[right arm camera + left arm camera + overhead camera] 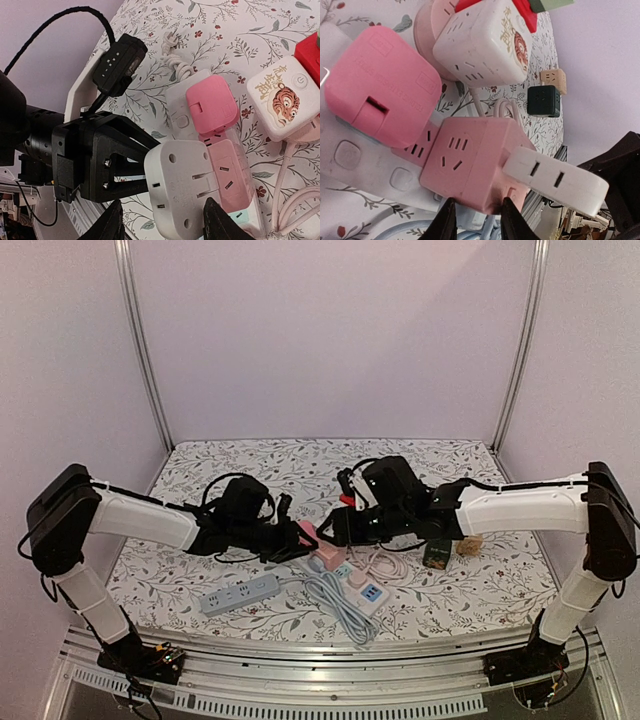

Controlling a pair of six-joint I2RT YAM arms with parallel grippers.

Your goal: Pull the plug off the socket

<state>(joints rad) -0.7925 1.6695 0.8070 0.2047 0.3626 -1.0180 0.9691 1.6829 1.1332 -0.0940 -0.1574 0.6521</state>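
Straddling the rounded white plug [180,185], right tool [164,224] gapes; left tool [479,224] is part open at pink socket [470,160].

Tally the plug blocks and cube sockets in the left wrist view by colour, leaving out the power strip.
Pink: 3, round flat plug, rounded cube and cube socket
White: 2, tiger cube and adapter
Dark green cube: 1
Beige cube: 1
Red block: 1
Total: 8
Pale green sliver at top edge: too cut off to count.
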